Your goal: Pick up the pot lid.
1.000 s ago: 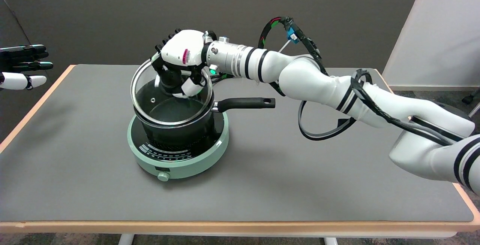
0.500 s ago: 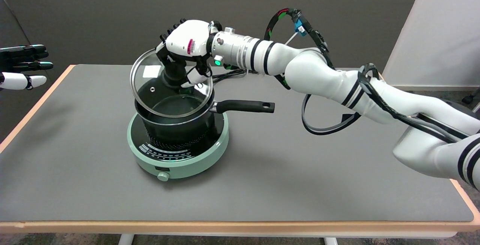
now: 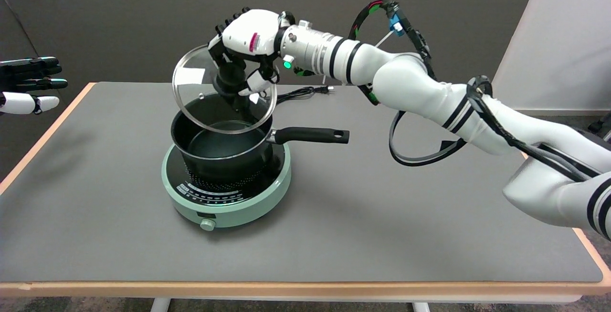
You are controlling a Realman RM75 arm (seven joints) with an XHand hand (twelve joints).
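Note:
My right hand [image 3: 244,45] grips the black knob of a round glass pot lid [image 3: 198,95] with a metal rim. The lid hangs tilted in the air above a black saucepan [image 3: 222,152], its lower edge close over the pan; I cannot tell if they touch. The saucepan stands on a round mint-green induction cooker [image 3: 226,192], and its long black handle [image 3: 310,135] points right. The pan's inside shows dark and bare.
The cooker's black power cord [image 3: 305,93] lies on the grey table [image 3: 382,216] behind the pan. My idle left hand [image 3: 28,83] hangs still at the upper left. A light wall panel [image 3: 558,40] stands at the back right.
My right hand has risen and shifted a little right with the lid, lifting it off the saucepan. The pan and cooker have stayed put.

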